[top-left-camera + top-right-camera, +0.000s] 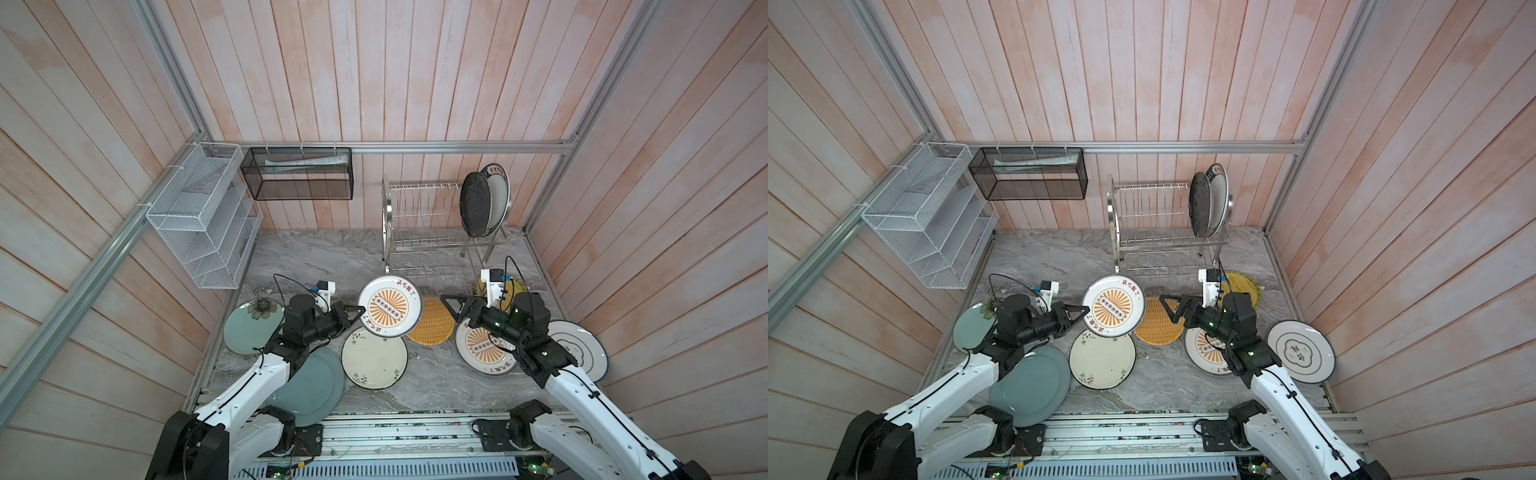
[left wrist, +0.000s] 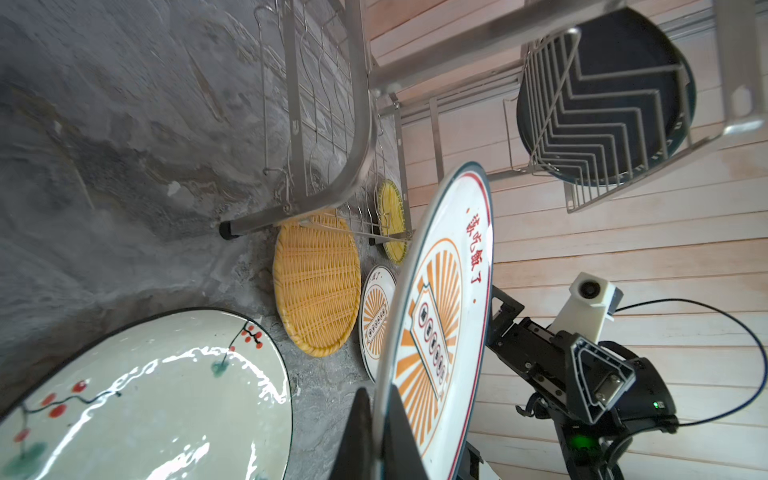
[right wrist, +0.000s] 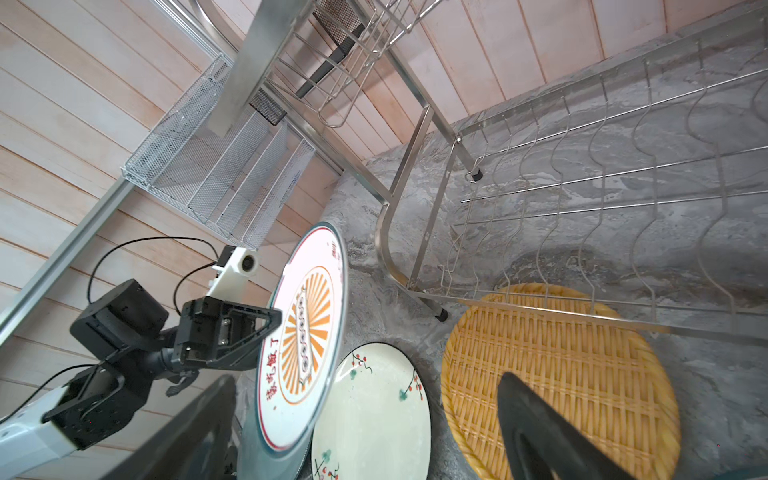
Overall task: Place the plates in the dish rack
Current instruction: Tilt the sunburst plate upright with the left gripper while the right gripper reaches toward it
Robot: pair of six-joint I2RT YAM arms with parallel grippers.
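Note:
My left gripper (image 1: 359,311) (image 2: 378,436) is shut on the rim of a white plate with an orange sunburst (image 1: 390,306) (image 2: 436,311), held tilted above the table. My right gripper (image 1: 451,308) (image 3: 365,380) stands open just right of that plate, over the yellow woven plate (image 1: 434,324), holding nothing. The dish rack (image 1: 432,245) stands at the back, with a black plate (image 1: 476,203) and a blue-ringed white plate (image 1: 498,195) upright in its top tier. Flat on the table lie a cream floral plate (image 1: 374,357), a second sunburst plate (image 1: 482,349) and a grey-blue plate (image 1: 311,386).
A teal plate (image 1: 249,328) lies at the left edge and a ringed white plate (image 1: 582,349) at the right edge. Another yellow plate (image 1: 515,286) lies by the rack's foot. A white mesh organizer (image 1: 203,216) and a black mesh basket (image 1: 297,172) hang on the walls.

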